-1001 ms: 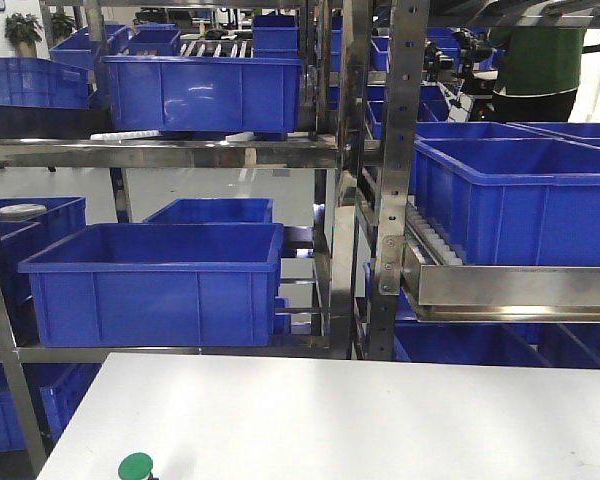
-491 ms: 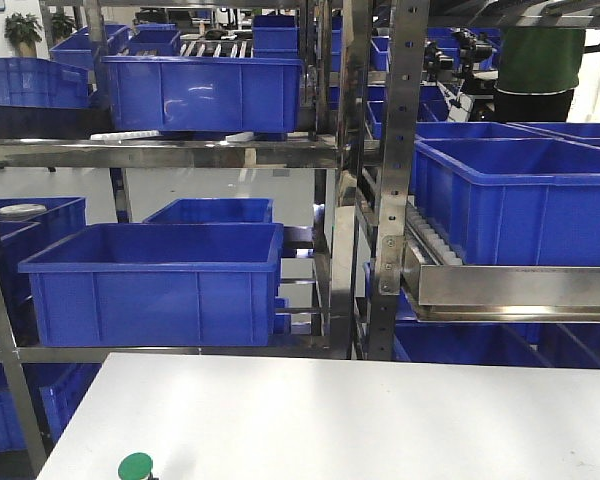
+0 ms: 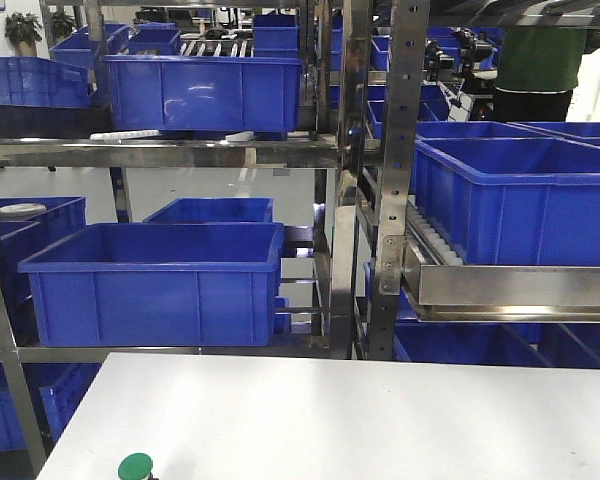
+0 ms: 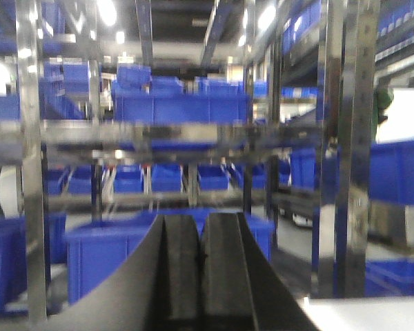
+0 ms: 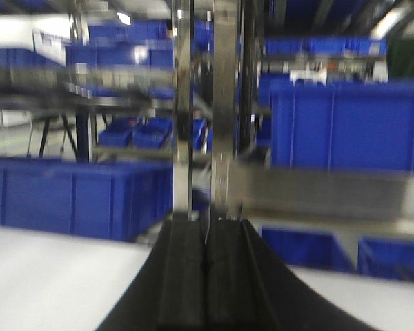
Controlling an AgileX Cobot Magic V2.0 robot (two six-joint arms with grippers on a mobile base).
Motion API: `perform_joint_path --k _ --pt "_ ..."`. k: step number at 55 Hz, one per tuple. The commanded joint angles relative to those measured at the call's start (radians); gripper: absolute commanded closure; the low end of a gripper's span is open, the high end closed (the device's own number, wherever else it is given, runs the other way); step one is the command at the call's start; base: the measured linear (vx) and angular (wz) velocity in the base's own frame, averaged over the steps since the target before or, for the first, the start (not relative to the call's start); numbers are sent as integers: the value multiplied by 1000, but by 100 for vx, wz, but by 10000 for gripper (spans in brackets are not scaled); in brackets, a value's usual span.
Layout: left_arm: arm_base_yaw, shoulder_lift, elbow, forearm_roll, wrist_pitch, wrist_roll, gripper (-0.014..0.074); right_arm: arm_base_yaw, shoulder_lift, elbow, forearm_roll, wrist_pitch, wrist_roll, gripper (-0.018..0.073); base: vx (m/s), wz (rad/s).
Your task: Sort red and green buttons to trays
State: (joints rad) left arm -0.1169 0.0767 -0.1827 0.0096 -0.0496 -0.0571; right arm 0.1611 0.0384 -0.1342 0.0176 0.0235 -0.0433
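1. Steel racks (image 3: 390,180) stacked with blue bins (image 3: 155,280) stand behind the white table (image 3: 380,420). A person in green (image 3: 540,55) stands beyond them (top right, head cropped).
2. The green button (image 3: 135,466) sits at the table's near left edge.
3. The left gripper (image 4: 201,222) and right gripper (image 5: 205,227) are both clenched on nothing, facing the racks.
4. The button has not moved since half a second ago.

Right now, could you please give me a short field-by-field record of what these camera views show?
Green button: on the white table, bottom left of the front view, partly cut off by the frame
Red button: not in view
Trays: not in view
Left gripper: shut, nothing held
Right gripper: shut, nothing held
Background: blue bins on steel racks
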Motion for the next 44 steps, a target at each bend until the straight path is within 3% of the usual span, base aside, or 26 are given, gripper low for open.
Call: perform_joint_path --k 1,14,30,39,44 --pt "-3 123 -178 -10 -79 34 602 -3 127 -160 -5 -91 -21 567 0 0" --pt "-3 545 -481 -16 -90 70 602 -3 604 -446 -5 -156 -21 567 0 0" --pt "-3 743 -513 -16 -129 71 559 -3 877 -499 -5 -204 -16 548 0 0" --pt "-3 784 -513 -16 -125 70 431 -3 888 -499 -5 -190 -16 409 0 0" --pt "-3 795 -513 -16 -120 70 322 -3 888 -499 -5 -190 -16 237 0 0"
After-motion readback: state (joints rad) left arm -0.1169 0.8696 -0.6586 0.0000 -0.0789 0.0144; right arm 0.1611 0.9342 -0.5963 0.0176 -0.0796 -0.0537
